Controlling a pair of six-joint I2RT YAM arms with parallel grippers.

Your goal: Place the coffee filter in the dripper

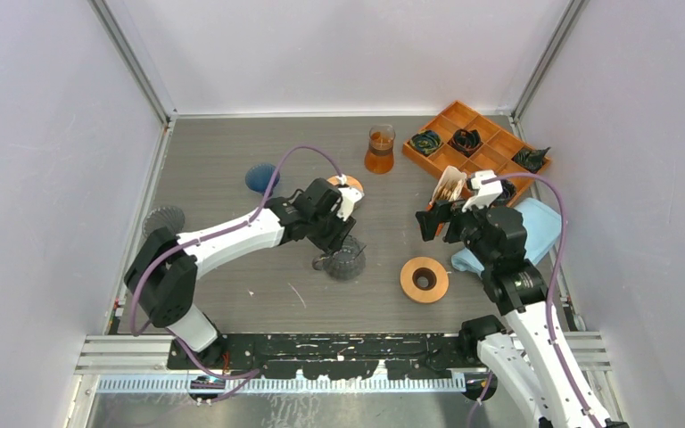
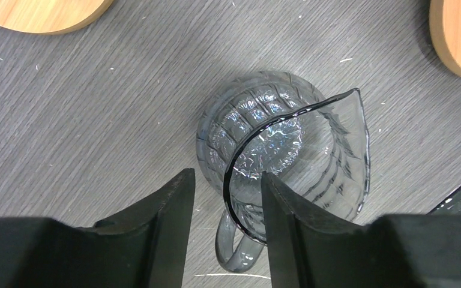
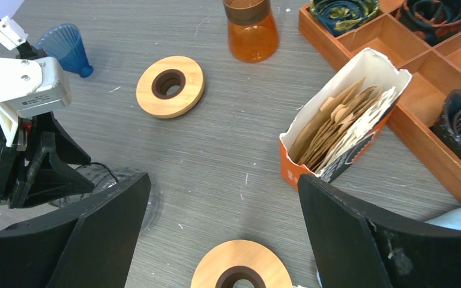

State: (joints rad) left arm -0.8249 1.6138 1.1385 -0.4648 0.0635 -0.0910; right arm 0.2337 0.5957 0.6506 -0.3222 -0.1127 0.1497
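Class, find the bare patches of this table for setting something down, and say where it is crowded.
Bare: centre, between the amber glass carafe and the nearer wooden ring; far-left corner behind the blue plastic cone. Crowded: right, around the orange wooden tray and paper filter box.

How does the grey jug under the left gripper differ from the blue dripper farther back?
The grey jug is smoky and see-through, while the blue dripper is tinted blue. The grey jug sits mid-table with its rim between the parted fingers of the left gripper. The blue dripper is apart from both arms, at the back left. A handle shows on the grey jug, none on the blue dripper. Only the blue dripper is a ribbed cone.
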